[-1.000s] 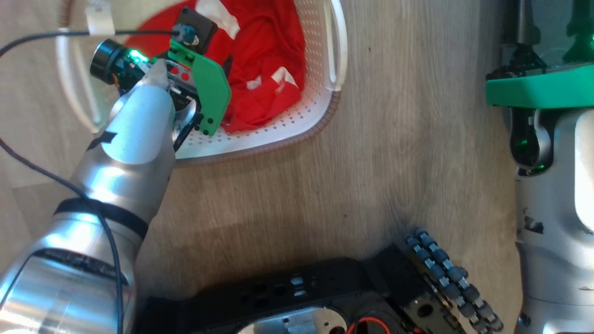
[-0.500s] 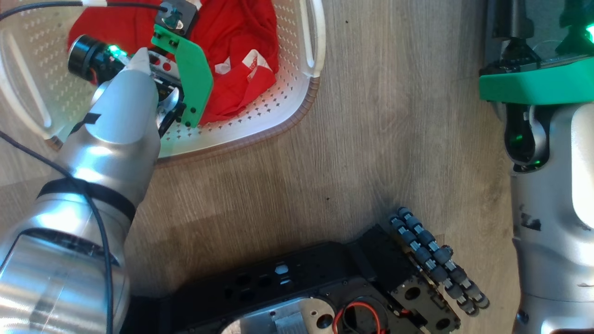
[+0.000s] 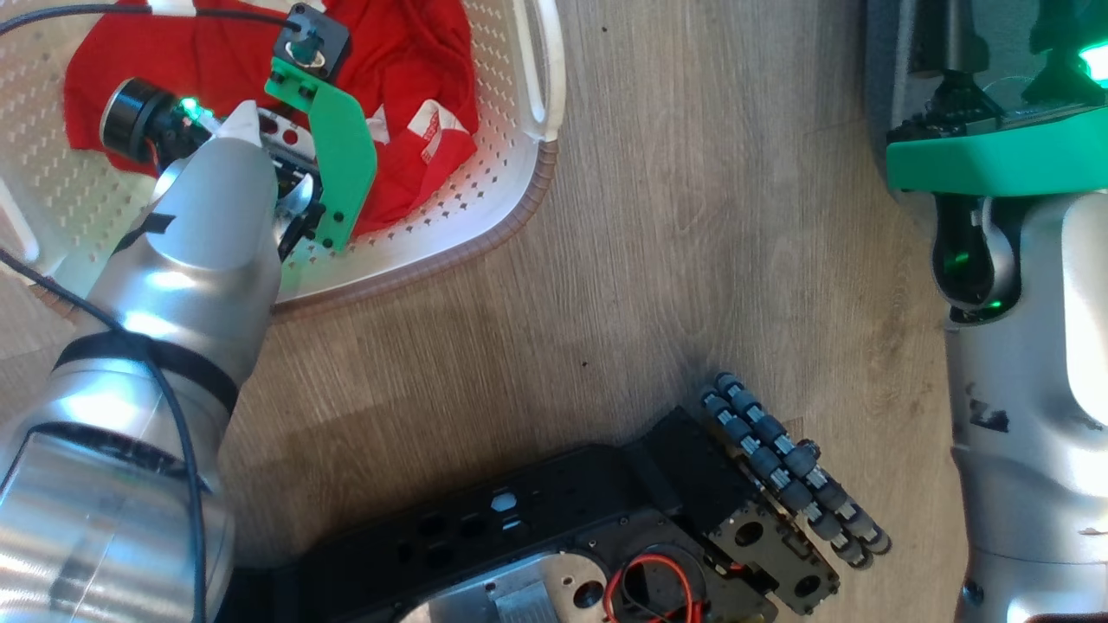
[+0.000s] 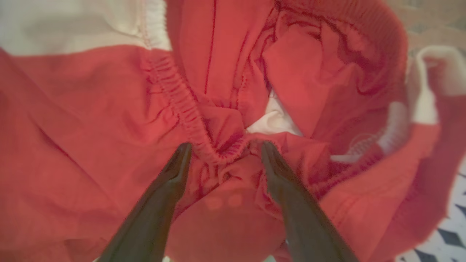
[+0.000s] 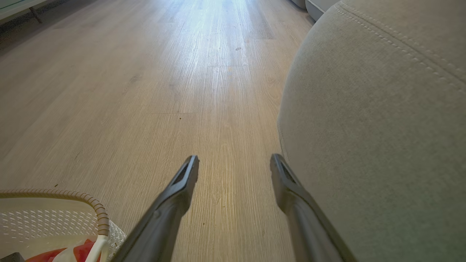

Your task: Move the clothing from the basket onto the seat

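In the upper left of the head view, the basket [image 3: 519, 212] sits on the wooden floor [image 3: 692, 216] with the clothing [image 3: 407, 52] bunched inside it, red with white patches. The left arm [image 3: 199, 225] reaches down into it from the lower left. That makes sense to me, since the garment has to come out before it can go anywhere.

In the left wrist view, the left gripper [image 4: 225, 145] has its two dark fingers spread wide, one on each side of a gathered, elastic-looking fold at the centre of the frame. Nothing is pinched between them. I take the fold for the chosen grip point, as a ridge gives the fingers something to close on.

In the right wrist view, the right gripper [image 5: 235, 157] is also spread and holds nothing. It points along the floor, with the seat [image 5: 364, 127] bulging in from the right of the frame and a corner of the basket at lower left. It looks parked out of the way, near where the garment must end up.

Some things are hard to judge:
- The arm and its green bracket [image 3: 333, 164] cover the middle of the garment in the head view.
- The frame cuts off the basket's left and top.
- Of the seat I see a rounded side and a stitched edge, and its top runs out of frame.
- The left wrist view is soft, so I cannot tell whether the fingertips press into the cloth or hang just above it
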